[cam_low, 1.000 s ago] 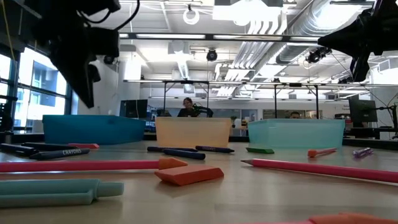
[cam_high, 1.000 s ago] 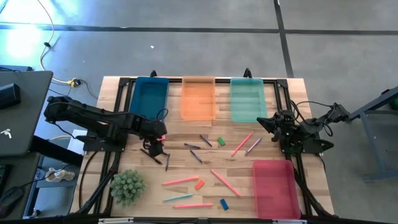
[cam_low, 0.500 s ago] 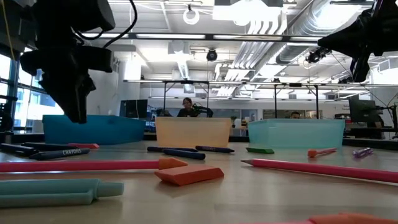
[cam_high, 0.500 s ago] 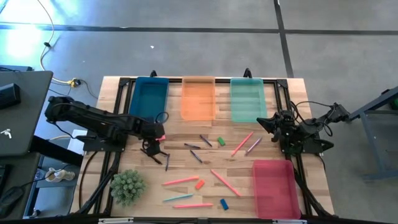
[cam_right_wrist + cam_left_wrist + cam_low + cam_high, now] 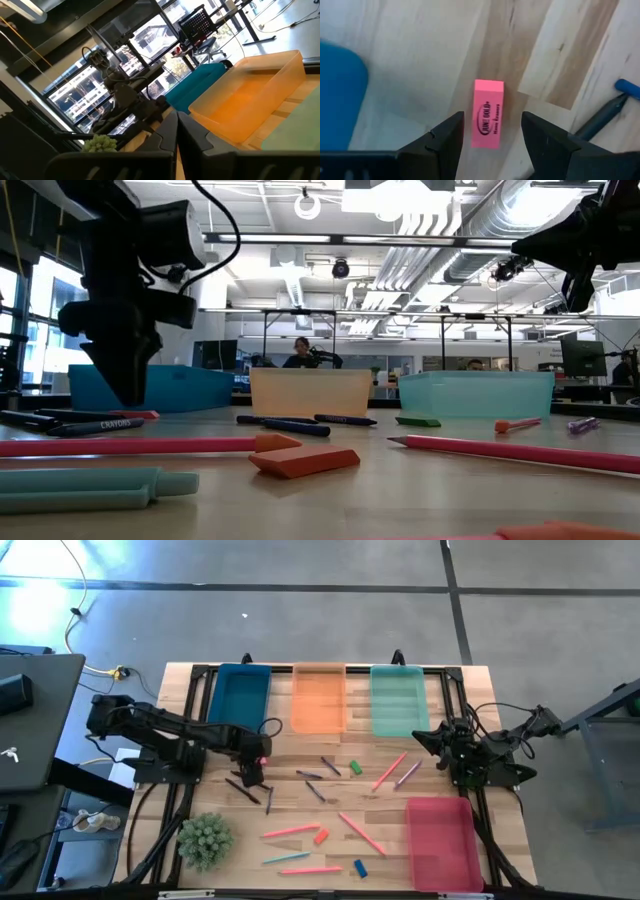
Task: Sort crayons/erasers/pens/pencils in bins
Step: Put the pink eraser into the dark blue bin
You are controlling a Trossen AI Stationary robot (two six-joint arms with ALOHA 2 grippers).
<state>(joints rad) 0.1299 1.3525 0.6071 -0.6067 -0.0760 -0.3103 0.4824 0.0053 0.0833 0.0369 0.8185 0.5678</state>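
Lay flat on the bare pale-wood table (image 5: pixel 420 60): a pink eraser (image 5: pixel 488 114), a smooth printed block, long axis running in line with the fingers, near the dark blue-teal bin (image 5: pixel 240 693) and beside a dark pen (image 5: pixel 602 116). Hung just above, straddling it without touching: the left gripper (image 5: pixel 491 145), half open and holding nothing. Waited off by the table's right edge near the light teal bin, fully closed and empty: the right gripper (image 5: pixel 176 136).

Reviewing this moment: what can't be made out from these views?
- Pink eraser: mostly hidden in high view, under the left gripper.
- Contents of the blue bin: low view, its wall hides them.
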